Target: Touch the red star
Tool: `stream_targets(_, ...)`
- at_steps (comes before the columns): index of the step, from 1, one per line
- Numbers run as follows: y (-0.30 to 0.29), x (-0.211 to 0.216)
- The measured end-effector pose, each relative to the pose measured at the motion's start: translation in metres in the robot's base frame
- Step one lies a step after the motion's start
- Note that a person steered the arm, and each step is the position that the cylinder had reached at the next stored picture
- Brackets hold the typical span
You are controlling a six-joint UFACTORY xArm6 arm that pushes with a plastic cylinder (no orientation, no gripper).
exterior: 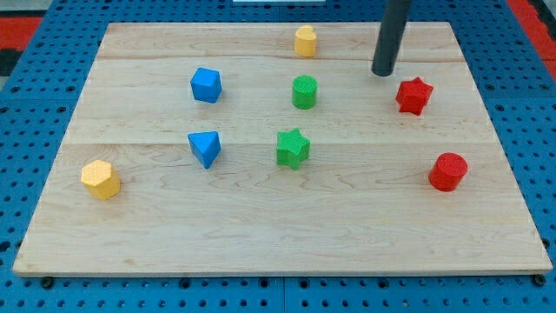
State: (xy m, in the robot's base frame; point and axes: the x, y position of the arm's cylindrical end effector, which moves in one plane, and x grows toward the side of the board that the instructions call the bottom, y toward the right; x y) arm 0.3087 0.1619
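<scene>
My tip [383,73] rested on the board [261,217] near the view's top right, just up and to the left of the red star [414,96], close beside it but with a sliver of bare wood showing between them. The rod had no claw, so it held nothing and there was nothing to open or close.

The red star sat in the right part of the board, in the upper half. It lay flat with its points spread all round, one toward the view's top; being even all round, it showed no long axis.

Well below it, toward the view's right edge, stood a red cylinder [448,171]. A green cylinder [304,91] stood left of the star, with a yellow block [305,41] above that near the top edge and a green star [293,148] below it. Further left were a blue block [206,84] and a blue wedge [205,148], and a yellow hexagon [101,179] sat near the left edge.
</scene>
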Motion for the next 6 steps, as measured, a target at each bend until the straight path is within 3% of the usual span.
stream_targets(3, 0.065, 0.004)
stream_targets(6, 0.054, 0.064)
